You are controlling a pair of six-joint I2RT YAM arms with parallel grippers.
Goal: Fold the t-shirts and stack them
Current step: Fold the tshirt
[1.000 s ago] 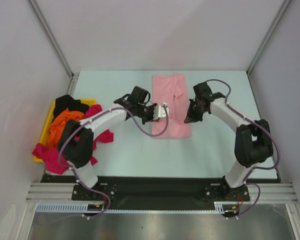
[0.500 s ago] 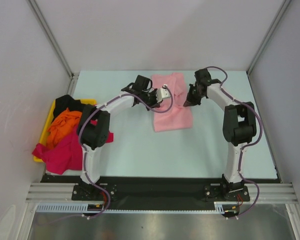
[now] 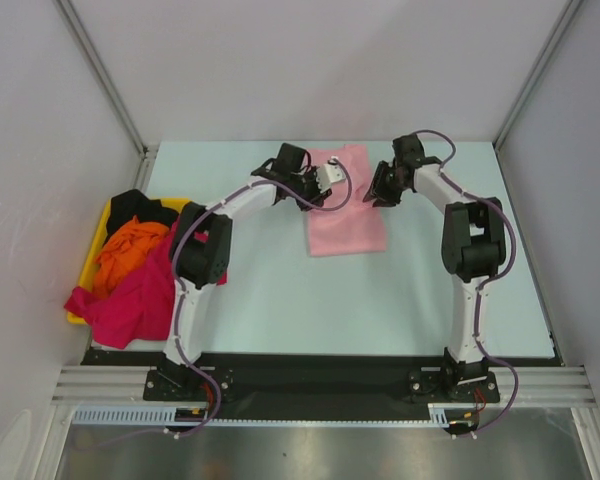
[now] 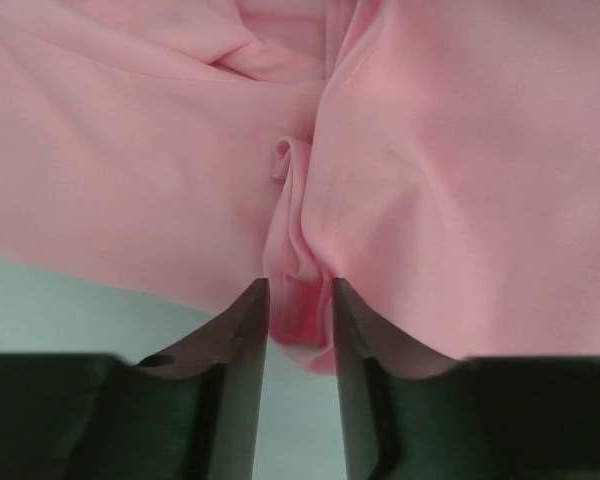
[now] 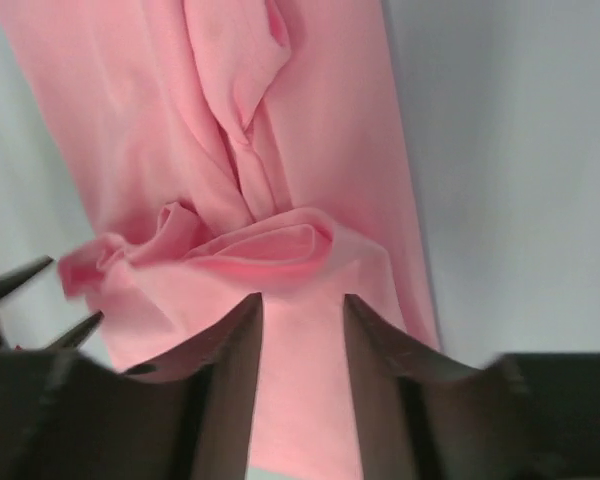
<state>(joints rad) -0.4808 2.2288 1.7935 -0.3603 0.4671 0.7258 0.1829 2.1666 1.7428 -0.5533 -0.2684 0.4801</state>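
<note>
The light pink t-shirt [image 3: 347, 218] lies partly folded at the far middle of the table, its near hem bunched up across its middle. My left gripper [image 3: 326, 190] is at the shirt's left edge, open. In the left wrist view a small pinch of pink cloth [image 4: 298, 250] still stands between the parted fingertips of that gripper [image 4: 300, 300]. My right gripper [image 3: 376, 194] is at the right edge, open. In the right wrist view its gripper [image 5: 300, 312] hangs over flat pink cloth [image 5: 180, 120], with a rolled fold just ahead.
A yellow tray [image 3: 91, 247] at the left edge holds a black t-shirt [image 3: 136, 206] and an orange t-shirt [image 3: 126, 250]. A magenta-red t-shirt [image 3: 130, 300] spills over the tray's near side onto the table. Grey walls close in the back and both sides.
Both grippers carried the pink shirt's near hem to the shirt's middle, folding the near part over. Their jaws, shut on the cloth before, have now parted.
</note>
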